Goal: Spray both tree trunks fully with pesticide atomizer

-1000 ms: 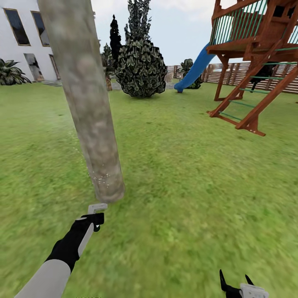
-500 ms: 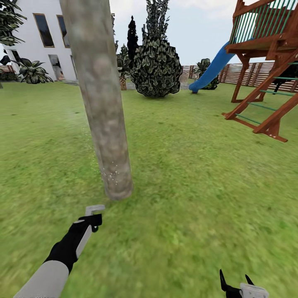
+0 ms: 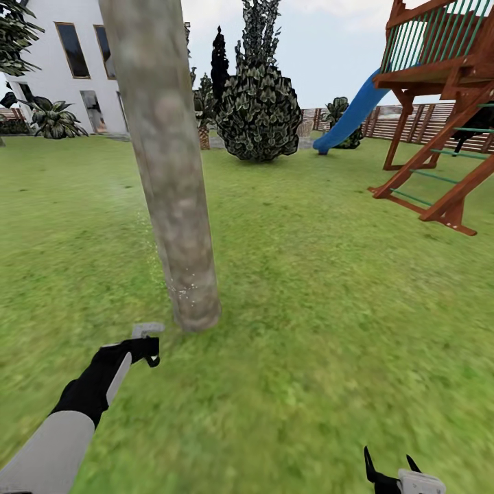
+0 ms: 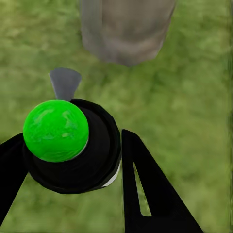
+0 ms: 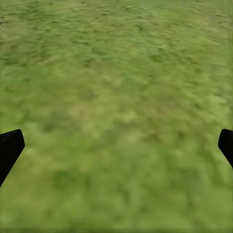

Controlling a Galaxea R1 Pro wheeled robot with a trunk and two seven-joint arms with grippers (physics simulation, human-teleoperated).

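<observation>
In the head view one thick grey-tan tree trunk (image 3: 171,171) rises from the lawn, with pale pesticide specks (image 3: 185,291) low on its bark. My left gripper (image 3: 143,348) is shut on the pesticide atomizer (image 3: 147,331), whose grey nozzle points at the trunk's base a short way off. The left wrist view has the atomizer's green cap and black body (image 4: 56,130) between the black fingers (image 4: 145,184), the grey nozzle (image 4: 64,82) aimed at the trunk (image 4: 126,29). My right gripper (image 3: 388,468) hangs open over bare grass, its fingertips (image 5: 9,150) wide apart.
A dark leafy bush (image 3: 257,110) stands behind the trunk. A wooden playset (image 3: 439,103) with a blue slide (image 3: 350,113) is at the right, before the slat fence (image 3: 412,120). A white house (image 3: 62,62) is at the back left. Open grass lies all around.
The camera panned left between the first two frames, then held still. My left gripper with the atomizer has moved left and closer to the trunk's base. The right gripper has not moved.
</observation>
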